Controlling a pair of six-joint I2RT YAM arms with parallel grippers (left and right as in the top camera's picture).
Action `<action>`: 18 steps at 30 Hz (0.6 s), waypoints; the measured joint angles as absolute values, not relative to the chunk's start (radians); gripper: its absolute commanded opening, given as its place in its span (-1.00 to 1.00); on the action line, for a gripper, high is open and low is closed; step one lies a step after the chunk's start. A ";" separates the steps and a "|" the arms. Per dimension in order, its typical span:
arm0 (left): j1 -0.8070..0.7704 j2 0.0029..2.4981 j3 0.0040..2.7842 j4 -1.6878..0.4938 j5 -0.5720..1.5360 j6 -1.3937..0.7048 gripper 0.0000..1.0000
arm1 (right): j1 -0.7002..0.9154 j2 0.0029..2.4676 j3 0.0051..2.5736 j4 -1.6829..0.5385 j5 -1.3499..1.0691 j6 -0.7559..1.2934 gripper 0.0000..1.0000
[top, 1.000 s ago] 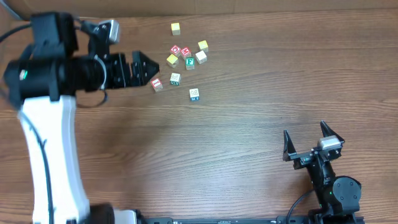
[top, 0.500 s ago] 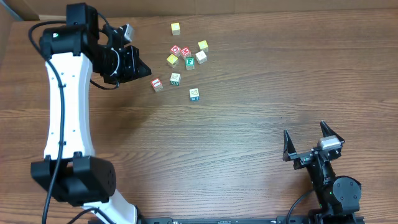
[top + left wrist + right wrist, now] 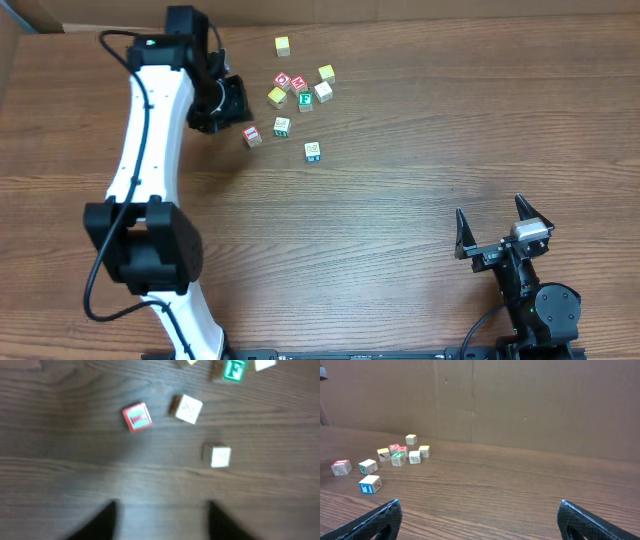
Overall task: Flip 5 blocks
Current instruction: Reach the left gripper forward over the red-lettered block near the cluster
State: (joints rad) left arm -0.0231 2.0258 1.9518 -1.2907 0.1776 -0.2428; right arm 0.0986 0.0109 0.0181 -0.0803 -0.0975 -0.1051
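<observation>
Beside the blocks [image 3: 282,126], left gripper [image 3: 161,506] hovers open, empty.
Right gripper [image 3: 479,507] idle, open, well apart; how many are flipped cannot be told.

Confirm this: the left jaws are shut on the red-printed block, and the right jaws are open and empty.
Not quite. The left gripper holds nothing: its jaws stand apart, and the red-printed block lies on the table ahead of them, untouched, as the left wrist view shows. The right gripper is open and empty, as stated.
</observation>
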 measured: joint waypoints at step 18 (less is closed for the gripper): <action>-0.044 2.234 1.953 -1.178 0.057 -0.342 0.26 | 0.099 0.011 0.018 -0.080 -0.098 -0.105 1.00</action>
State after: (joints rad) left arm -0.0437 2.2337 1.9533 -1.1782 0.0566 -0.3416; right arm 0.0986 0.0109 0.0181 -0.0799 -0.0978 -0.1047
